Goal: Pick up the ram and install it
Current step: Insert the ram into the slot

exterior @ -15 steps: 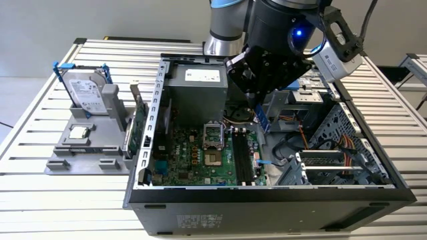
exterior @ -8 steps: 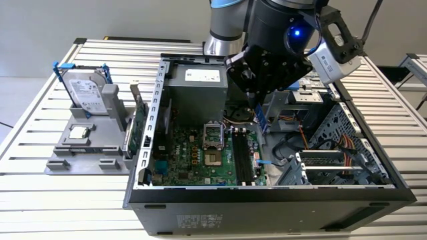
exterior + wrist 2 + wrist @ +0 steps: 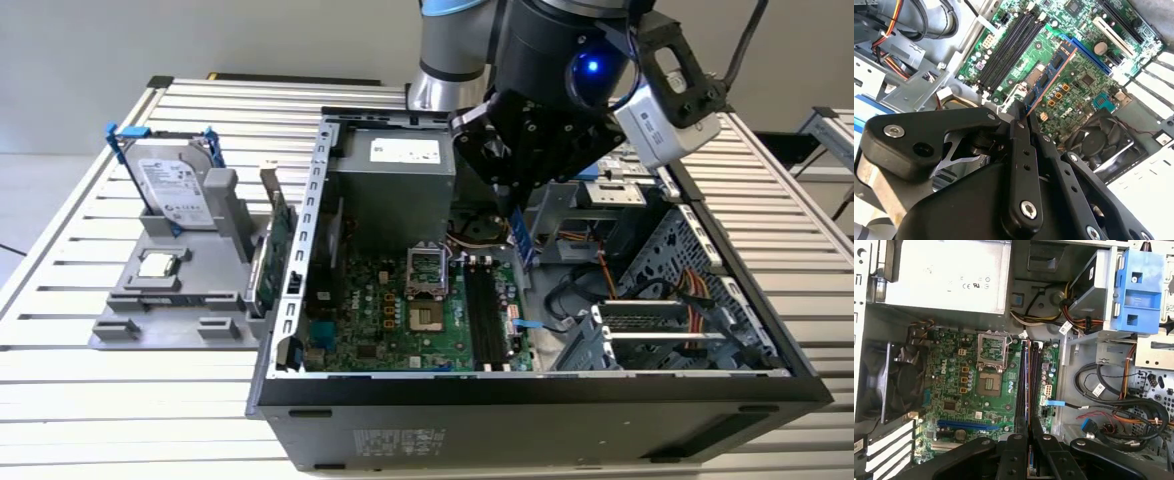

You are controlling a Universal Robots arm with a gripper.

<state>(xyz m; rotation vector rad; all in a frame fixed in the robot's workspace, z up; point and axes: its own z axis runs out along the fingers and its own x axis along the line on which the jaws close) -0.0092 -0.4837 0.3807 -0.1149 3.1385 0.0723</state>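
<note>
A slatted metal worktop stands in a pale, plain room. It carries an open computer case lying on its side. Toward the exterior view's left, a grey holder props up a hard drive. The arm is cut off by the exterior view's upper edge, and its bulk hides part of the case interior. The pincer reaches down into the case, pressed together on the ram. The thin stick juts from between the fingertips, which cover its gripped end. It hangs above the green motherboard, over the black memory slots, and is not seated.
</note>
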